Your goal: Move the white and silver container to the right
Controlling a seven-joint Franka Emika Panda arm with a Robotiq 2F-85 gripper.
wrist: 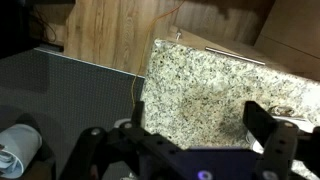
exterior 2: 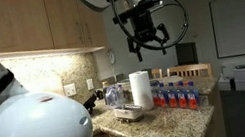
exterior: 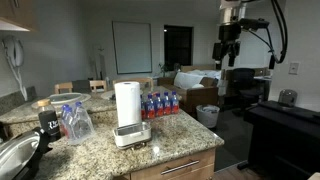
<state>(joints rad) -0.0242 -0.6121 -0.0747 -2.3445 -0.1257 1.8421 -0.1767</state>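
Observation:
The white and silver container (exterior: 132,133) sits on the granite counter just in front of the tall paper towel roll (exterior: 127,102). It also shows in an exterior view (exterior 2: 131,114), beside the roll (exterior 2: 141,88). My gripper (exterior: 228,50) hangs high in the air, far above and to the side of the counter, also seen from the opposite side (exterior 2: 146,42). In the wrist view its two fingers (wrist: 180,140) stand wide apart with nothing between them, over bare granite. The container is partly in the wrist view, behind the finger at the right edge.
A row of small red and blue bottles (exterior: 160,103) stands next to the roll, also in an exterior view (exterior 2: 178,94). A clear bag of bottles (exterior: 75,122) and a black object (exterior: 47,123) lie further along. A metal bowl (exterior: 15,155) is at the counter's near corner.

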